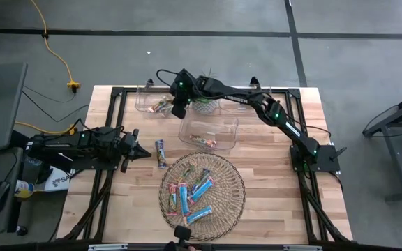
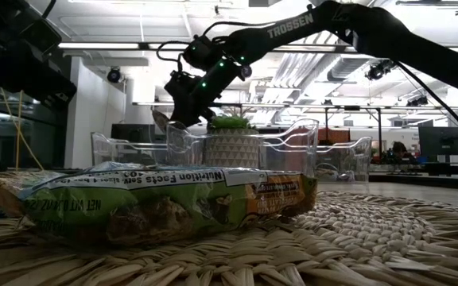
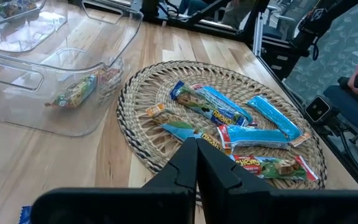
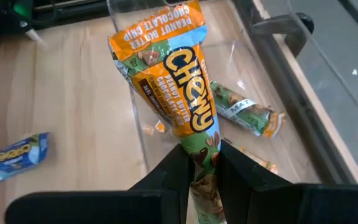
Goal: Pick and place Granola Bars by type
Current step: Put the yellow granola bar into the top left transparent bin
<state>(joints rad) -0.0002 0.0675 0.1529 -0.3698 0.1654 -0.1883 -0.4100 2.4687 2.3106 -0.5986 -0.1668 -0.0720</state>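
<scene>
While overhead hides it, right gripper [image 4: 204, 165] jaws pinch an orange bar [image 4: 173, 81].

From my console: the pale wooden table [image 1: 271, 202] carries a round wicker tray [image 1: 233, 203], three clear plastic bins [image 1: 223, 125] [image 1: 145, 97], a potted plant [image 1: 205, 104], and one loose granola bar [image 1: 160, 153] lying just beside the tray.

Orange bar [image 4: 173, 81] lower end hidden btwn right fingers [image 4: 173, 171]; tray bars' print partly readable.
</scene>
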